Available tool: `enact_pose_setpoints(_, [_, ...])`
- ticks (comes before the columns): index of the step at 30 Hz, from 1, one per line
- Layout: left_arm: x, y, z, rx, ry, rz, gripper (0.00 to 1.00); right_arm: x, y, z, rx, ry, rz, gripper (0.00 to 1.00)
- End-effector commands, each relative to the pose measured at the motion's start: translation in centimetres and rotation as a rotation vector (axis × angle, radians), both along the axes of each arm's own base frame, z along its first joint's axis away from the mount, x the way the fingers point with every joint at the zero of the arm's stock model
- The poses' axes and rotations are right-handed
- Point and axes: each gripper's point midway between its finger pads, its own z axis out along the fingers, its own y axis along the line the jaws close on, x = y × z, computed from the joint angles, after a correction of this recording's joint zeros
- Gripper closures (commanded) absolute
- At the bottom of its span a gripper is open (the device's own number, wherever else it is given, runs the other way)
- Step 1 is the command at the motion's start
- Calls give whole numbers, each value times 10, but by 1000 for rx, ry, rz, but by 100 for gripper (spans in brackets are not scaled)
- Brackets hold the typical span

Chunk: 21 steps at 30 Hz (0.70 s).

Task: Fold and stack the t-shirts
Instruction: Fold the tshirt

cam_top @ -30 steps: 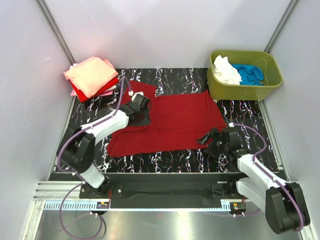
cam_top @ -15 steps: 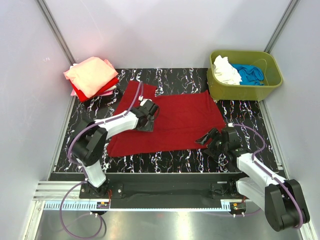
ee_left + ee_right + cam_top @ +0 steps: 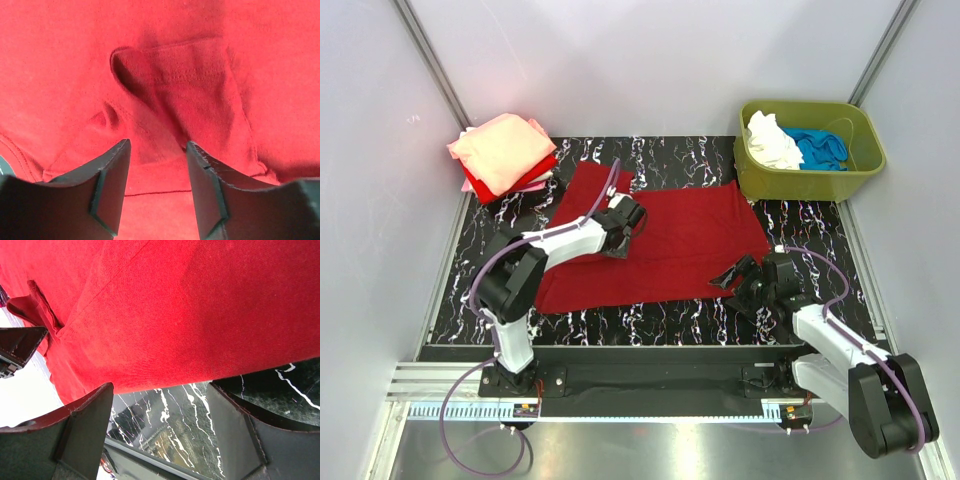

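Nearby, t-shirt (image 3: 175, 315) hem before right fingers (image 3: 82, 430).

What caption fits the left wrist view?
Open left jaws over a rumpled fold in the dark red t-shirt.

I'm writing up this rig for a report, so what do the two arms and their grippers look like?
The left arm and the right arm are each built of light grey links between bulky black joints, with a thin purple cable looping along each arm. The left gripper and the right gripper are matte black, each with two broad, wedge-shaped fingers. I can see no markings on them.
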Motion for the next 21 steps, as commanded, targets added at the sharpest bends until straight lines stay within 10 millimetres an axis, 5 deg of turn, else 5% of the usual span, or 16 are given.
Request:
enact_pose_setpoints(1, [20,-2,13,26,-63,-3,51,7,5,8,2,-28,16,17])
enact_pose_setpoints(6, [28,2,16,31,-65,0,69,8,5,8,1,-24,17,17])
enact_pose_setpoints(11, [37,20,35,48,-94,34,100,8,5,7,1,-20,20,17])
enact_pose_setpoints(18, [64,81,60,101,-111,157,98,9,6,7,4,-21,22,17])
enact_pose_setpoints(20, [70,106,62,118,-97,209,89,9,6,7,4,-21,22,17])
enact_pose_setpoints(21, [75,114,64,119,-97,229,67,9,6,7,5,-22,22,17])
